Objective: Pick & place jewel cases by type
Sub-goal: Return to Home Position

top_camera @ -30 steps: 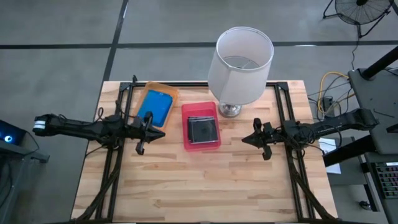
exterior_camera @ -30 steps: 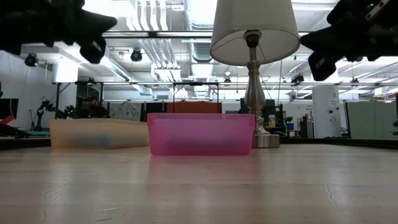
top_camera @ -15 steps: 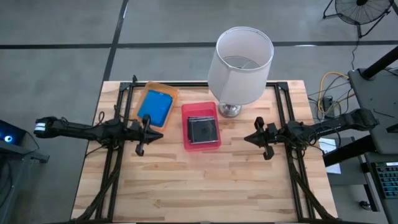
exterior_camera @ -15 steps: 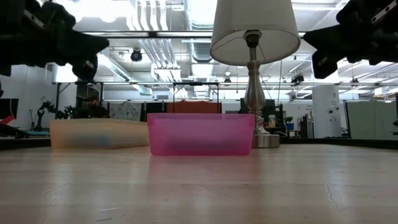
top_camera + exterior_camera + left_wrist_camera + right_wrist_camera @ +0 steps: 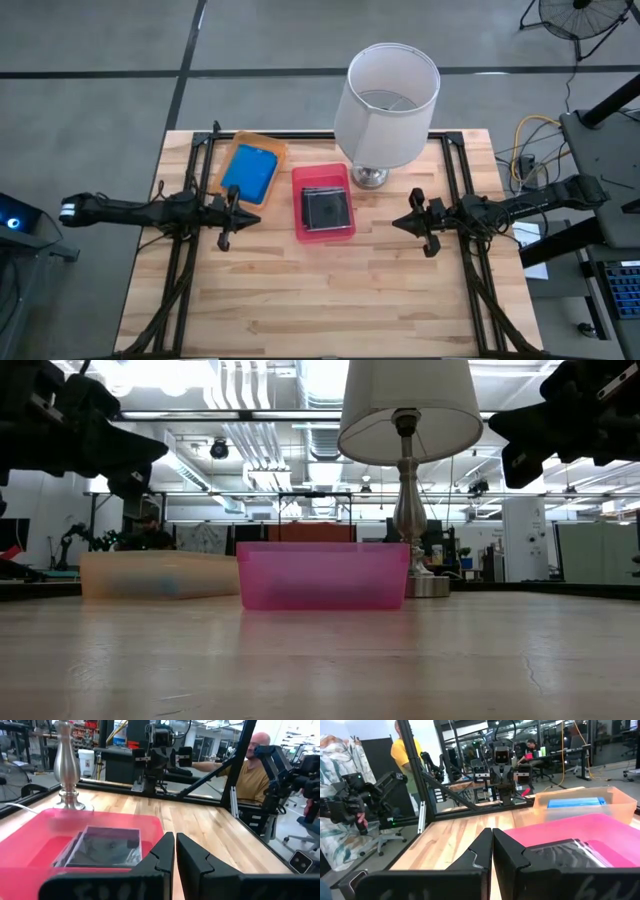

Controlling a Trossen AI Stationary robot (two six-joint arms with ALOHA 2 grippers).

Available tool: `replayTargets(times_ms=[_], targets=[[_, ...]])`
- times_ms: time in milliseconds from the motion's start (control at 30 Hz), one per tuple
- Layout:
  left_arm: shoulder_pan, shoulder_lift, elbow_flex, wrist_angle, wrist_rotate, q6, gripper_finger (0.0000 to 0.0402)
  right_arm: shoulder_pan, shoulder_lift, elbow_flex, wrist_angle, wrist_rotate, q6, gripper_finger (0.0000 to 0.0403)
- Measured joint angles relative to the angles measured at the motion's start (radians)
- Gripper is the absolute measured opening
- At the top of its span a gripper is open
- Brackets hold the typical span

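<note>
Left gripper [image 5: 243, 213] hovers above the table [image 5: 330, 300] beside the pink tray [image 5: 296, 205], fingers pressed together, gripping nothing. Right gripper [image 5: 398, 222] hangs on the tray's far side, fingers likewise closed and empty. Dark jewel cases [image 5: 327, 209] sit stacked inside the pink tray. Blue jewel cases [image 5: 249, 171] lie in the neighbouring orange tray [image 5: 277, 150].

So you've got a wooden table [image 5: 330, 300] carrying an orange tray [image 5: 277, 150], a pink tray [image 5: 322, 169] just beside it, and a lamp [image 5: 392, 90] near the back edge.
</note>
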Motion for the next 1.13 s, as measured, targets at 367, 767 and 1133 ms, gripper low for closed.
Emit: replayTargets(times_ms=[367, 767, 1133], targets=[[0.000, -0.170, -0.001, -0.148, 0.000, 0.041, 0.0000, 0.000, 0.000, 0.000, 0.000, -0.001, -0.007, 0.0009], [0.000, -0.276, -0.002, -0.262, -0.006, 0.064, 0.0000, 0.000, 0.000, 0.000, 0.000, -0.001, -0.020, 0.0009], [0.000, -0.280, -0.003, -0.261, -0.008, 0.093, 0.0000, 0.000, 0.000, 0.000, -0.010, 0.001, -0.036, 0.0009]])
